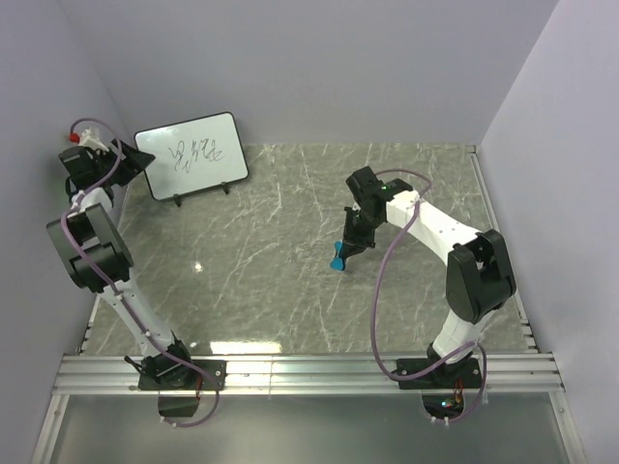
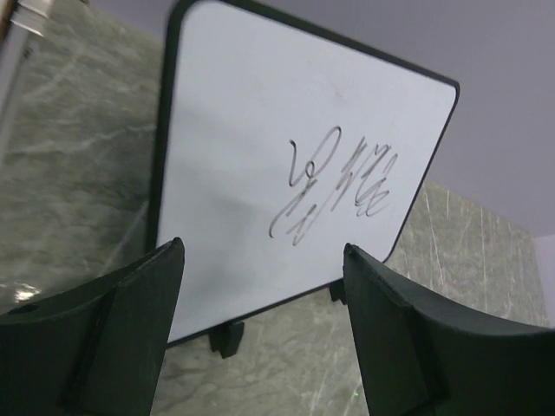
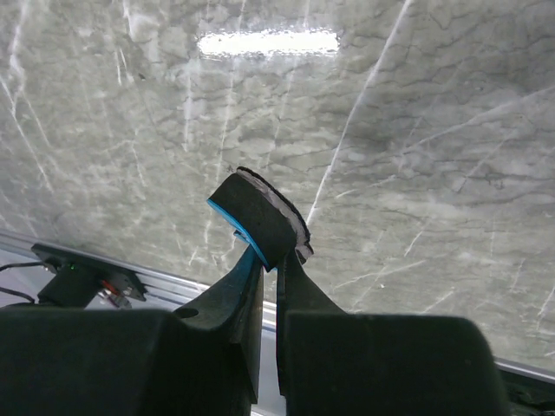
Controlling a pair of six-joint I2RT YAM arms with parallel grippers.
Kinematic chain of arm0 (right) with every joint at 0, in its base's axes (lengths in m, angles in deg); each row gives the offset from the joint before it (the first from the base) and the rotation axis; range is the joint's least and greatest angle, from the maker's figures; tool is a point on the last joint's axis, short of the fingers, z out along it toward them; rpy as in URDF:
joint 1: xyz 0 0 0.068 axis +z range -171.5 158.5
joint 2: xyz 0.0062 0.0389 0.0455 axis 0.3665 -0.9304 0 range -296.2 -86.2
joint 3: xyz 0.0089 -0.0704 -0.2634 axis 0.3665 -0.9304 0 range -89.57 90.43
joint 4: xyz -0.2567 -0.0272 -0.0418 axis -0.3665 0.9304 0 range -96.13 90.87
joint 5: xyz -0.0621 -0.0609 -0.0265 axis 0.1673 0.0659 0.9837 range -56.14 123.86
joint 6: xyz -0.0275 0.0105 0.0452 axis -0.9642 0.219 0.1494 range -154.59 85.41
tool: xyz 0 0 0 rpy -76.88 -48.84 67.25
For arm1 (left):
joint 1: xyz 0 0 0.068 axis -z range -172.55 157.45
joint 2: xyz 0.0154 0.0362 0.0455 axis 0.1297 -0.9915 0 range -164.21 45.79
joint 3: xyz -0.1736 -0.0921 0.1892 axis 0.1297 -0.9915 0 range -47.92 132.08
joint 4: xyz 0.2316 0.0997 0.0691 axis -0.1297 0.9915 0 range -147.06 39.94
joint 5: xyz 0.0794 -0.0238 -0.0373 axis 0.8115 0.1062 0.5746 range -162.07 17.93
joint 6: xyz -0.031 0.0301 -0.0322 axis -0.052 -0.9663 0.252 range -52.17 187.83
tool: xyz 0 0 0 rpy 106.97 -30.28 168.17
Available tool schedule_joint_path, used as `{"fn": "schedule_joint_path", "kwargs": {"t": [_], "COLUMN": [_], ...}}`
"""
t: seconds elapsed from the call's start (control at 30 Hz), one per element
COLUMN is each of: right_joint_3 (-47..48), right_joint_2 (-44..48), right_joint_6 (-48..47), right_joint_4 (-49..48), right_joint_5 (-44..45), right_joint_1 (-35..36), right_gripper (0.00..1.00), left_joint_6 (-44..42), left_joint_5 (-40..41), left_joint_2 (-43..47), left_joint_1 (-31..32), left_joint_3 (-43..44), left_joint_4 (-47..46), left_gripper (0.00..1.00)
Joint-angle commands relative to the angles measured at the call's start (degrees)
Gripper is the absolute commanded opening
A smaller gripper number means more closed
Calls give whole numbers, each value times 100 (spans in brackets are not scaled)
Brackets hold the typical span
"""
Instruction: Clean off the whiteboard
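The whiteboard (image 1: 192,155) stands tilted on small black feet at the far left, with black marker scribbles (image 1: 197,153) near its middle. In the left wrist view the whiteboard (image 2: 260,173) fills the frame ahead, scribbles (image 2: 338,182) showing. My left gripper (image 1: 133,155) is open and empty just left of the board's left edge; its gap (image 2: 263,299) faces the board's lower edge. My right gripper (image 1: 350,244) is shut on the blue eraser (image 1: 339,257), held above the table's middle. In the right wrist view the eraser (image 3: 260,217) sits pinched at the fingertips (image 3: 270,260).
The grey marble table (image 1: 290,251) has purple walls at the back and sides. An aluminium rail (image 1: 309,372) carries both arm bases at the near edge. The right arm's cable (image 1: 382,290) loops over the table.
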Motion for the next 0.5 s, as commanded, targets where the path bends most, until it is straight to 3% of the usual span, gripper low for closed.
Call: {"fn": "schedule_joint_path", "kwargs": {"t": [0.0, 0.47], "right_joint_3": [227, 1018], "right_joint_2": [-64, -943], "right_joint_6": [145, 374], "right_joint_4": [57, 127], "right_joint_5": [-132, -413], "right_joint_1": [-19, -2], "right_gripper": [0, 0], "left_joint_6": [-218, 459], "left_joint_5": [-320, -1498], "left_joint_2": [-198, -1709], "left_joint_1": [-222, -232], "left_joint_3": [462, 1744], "left_joint_4": [-69, -324], "left_gripper": [79, 81]}}
